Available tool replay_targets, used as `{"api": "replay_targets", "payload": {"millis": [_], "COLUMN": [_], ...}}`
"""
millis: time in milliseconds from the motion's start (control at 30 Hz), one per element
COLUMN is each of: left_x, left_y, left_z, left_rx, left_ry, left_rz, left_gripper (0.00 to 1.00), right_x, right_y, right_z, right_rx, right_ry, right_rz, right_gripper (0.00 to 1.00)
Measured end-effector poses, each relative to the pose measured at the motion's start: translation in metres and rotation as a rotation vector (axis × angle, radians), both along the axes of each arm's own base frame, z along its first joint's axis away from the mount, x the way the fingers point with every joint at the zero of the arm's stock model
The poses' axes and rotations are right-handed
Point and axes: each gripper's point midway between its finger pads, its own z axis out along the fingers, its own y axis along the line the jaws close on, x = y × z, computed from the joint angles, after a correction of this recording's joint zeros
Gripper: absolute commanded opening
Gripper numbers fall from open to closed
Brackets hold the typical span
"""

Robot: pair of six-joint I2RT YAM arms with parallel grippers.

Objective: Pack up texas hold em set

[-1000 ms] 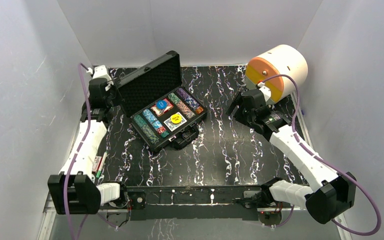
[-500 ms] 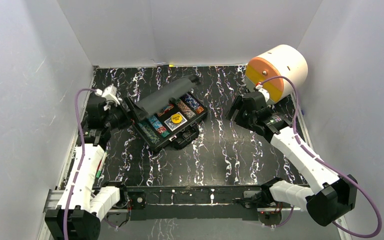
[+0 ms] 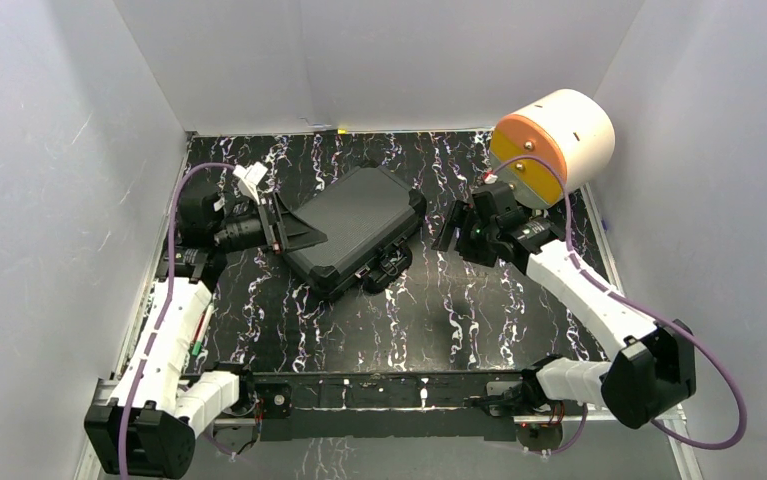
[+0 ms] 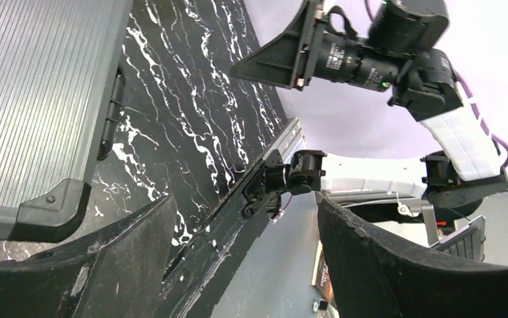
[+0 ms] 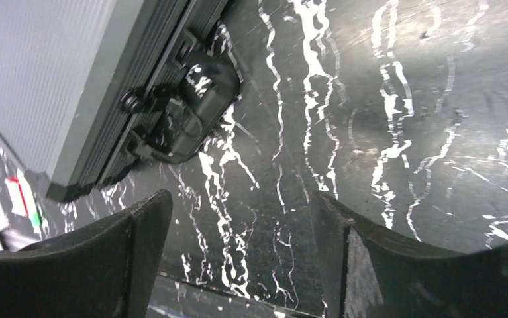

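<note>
The black case of the texas hold em set lies shut on the marbled table, its lid down flat and its handle facing the front. Chips, decks and buttons are hidden inside. My left gripper is open high above the case's left edge, holding nothing. In the left wrist view the ribbed lid sits at the upper left, beside the spread jaws of the left gripper. My right gripper is open just right of the case. Its wrist view shows the right gripper over bare table, with the case and handle up left.
A big white cylinder with an orange front lies at the back right, behind the right arm. White walls close in the table on three sides. A metal rail runs along the front edge. A small red and green item lies by the left edge.
The lid, upright a second ago, has swung down and the case is shut. My left gripper has opened and moved right, high above the case's edge. The right gripper shifted slightly left.
</note>
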Motion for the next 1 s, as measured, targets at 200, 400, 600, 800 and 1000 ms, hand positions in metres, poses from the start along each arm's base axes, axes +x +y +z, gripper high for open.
{"api": "replay_targets", "payload": {"millis": [200,400,600,800,1000], "left_x": [0.013,0.062,0.091,0.093,0.093], "left_y": [0.0,-0.002,-0.016,-0.015,-0.014], "left_z": [-0.008,-0.045,-0.099,-0.15,-0.156], "left_rx": [0.036,0.17,0.35,0.471,0.535], "left_ry": [-0.002,0.064,0.111,0.194,0.183], "left_rz": [0.006,0.104,0.122,0.096,0.093], "left_gripper": [0.66,0.48,0.42,0.42,0.4], "right_x": [-0.005,0.004,0.007,0.008,0.011], "right_y": [0.027,0.056,0.075,0.091,0.11], "right_z": [-0.01,-0.015,-0.03,-0.063,-0.072], "right_rx": [0.086,0.194,0.31,0.391,0.444], "right_ry": [0.067,0.091,0.092,0.162,0.167], "right_rz": [0.108,0.177,0.191,0.176,0.185], "right_gripper": [0.75,0.88,0.96,0.98,0.98]}}
